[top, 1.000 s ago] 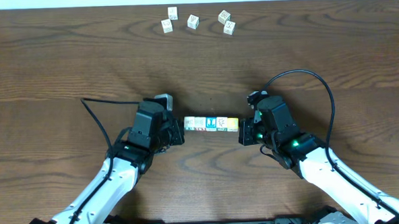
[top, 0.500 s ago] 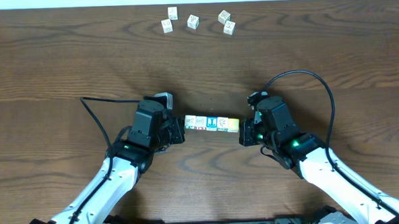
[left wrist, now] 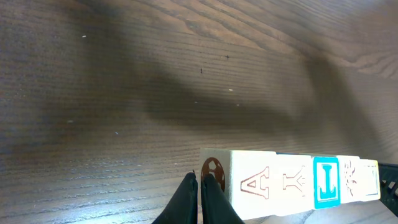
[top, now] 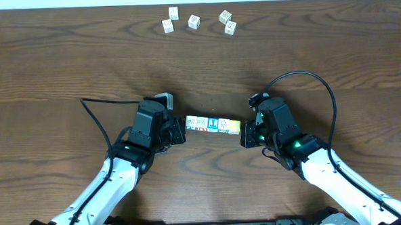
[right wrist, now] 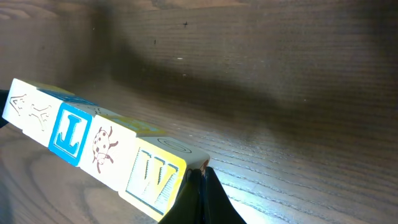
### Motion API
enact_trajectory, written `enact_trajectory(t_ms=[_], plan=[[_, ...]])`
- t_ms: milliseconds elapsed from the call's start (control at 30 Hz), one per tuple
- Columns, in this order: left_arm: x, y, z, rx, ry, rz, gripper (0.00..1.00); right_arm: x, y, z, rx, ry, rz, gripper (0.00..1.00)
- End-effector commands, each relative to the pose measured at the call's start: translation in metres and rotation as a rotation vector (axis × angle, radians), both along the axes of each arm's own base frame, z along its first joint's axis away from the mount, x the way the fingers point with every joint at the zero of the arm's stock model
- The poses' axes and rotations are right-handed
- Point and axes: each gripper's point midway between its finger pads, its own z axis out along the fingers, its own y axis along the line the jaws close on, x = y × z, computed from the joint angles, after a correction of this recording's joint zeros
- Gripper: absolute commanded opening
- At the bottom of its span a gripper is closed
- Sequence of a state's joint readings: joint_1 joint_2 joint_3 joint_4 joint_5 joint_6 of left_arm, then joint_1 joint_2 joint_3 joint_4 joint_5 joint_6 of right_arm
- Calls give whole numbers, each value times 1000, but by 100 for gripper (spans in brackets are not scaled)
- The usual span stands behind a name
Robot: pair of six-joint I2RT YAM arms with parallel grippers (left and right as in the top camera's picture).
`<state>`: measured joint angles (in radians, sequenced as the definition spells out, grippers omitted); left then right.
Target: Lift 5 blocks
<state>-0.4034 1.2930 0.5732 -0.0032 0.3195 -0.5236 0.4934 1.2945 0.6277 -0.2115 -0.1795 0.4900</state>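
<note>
Blocks (top: 213,125) squeezed in a row.
At frame centre, the closed left end effector (top: 182,131) and closed right end effector (top: 243,136) press the row's ends; loose cubes (top: 194,21) lie upper centre.

On the blocks (left wrist: 292,183), a brown "A" is seen printed on one face, a blue "I" on the blue-framed block (right wrist: 67,132), and a "W" on the yellow-framed block (right wrist: 152,179).
</note>
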Motion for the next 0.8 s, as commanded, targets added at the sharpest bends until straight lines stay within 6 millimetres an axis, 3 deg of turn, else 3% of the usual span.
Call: enact_trajectory(t_ms=[0, 200, 767], plan=[[-18, -53, 52, -212, -35, -222, 7, -28, 64, 48, 243, 7, 261, 1], [-18, -53, 60, -220, -57, -223, 7, -24, 66, 55, 250, -7, 263, 1], [-19, -52, 58, -215, -48, -222, 7, -21, 69, 64, 261, -27, 268, 1]])
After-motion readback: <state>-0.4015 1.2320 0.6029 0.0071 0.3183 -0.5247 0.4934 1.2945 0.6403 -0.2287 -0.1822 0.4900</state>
